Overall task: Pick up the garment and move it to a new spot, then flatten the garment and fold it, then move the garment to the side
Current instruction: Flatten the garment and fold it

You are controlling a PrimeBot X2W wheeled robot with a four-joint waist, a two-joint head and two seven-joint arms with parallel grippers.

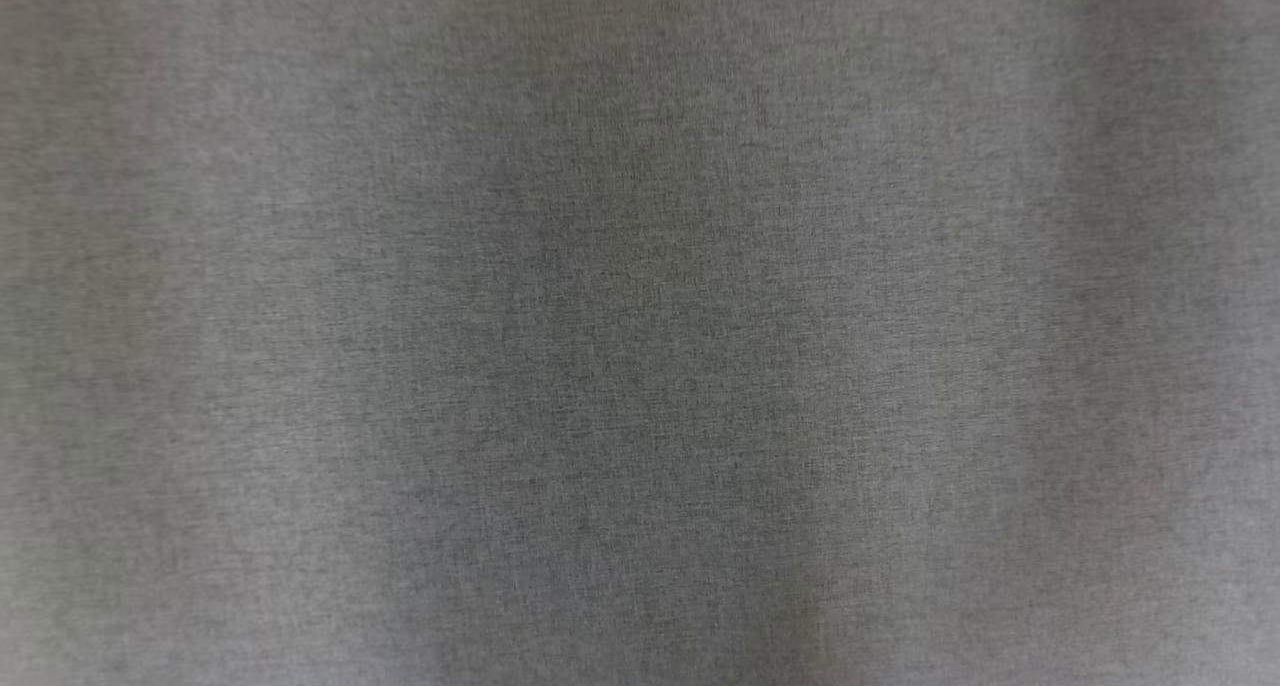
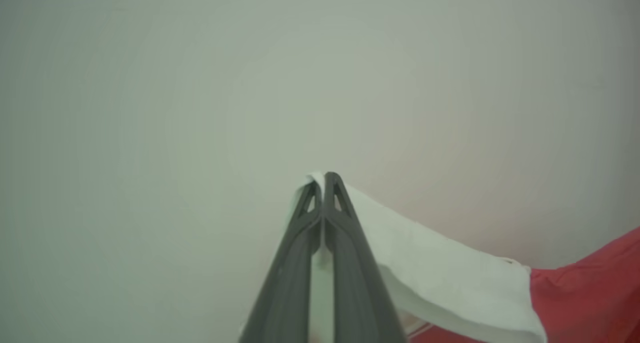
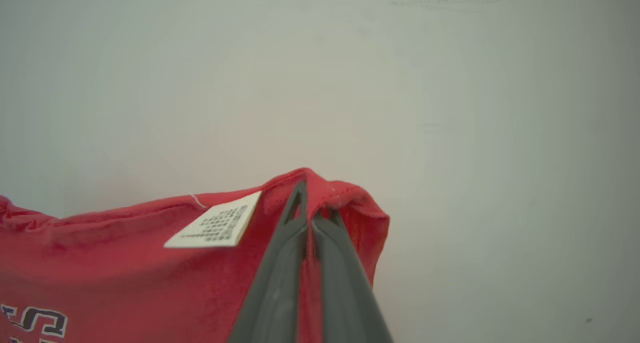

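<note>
The garment [image 3: 125,263] is red, with a white printed label [image 3: 217,226] and dark-outlined lettering [image 3: 35,323] at the lower left of the right wrist view. My right gripper [image 3: 310,203] is shut on a bunched red edge of it. In the left wrist view my left gripper [image 2: 324,175] is shut on a white part of the garment [image 2: 440,268], which stretches down to the right into its red cloth [image 2: 590,293]. A sliver of white fabric shows between the left fingers.
Behind the garment both wrist views show a plain pale surface [image 2: 200,83] [image 3: 450,108]. The head view shows a blurred grey woven texture [image 1: 640,326] from edge to edge; I cannot tell what it belongs to.
</note>
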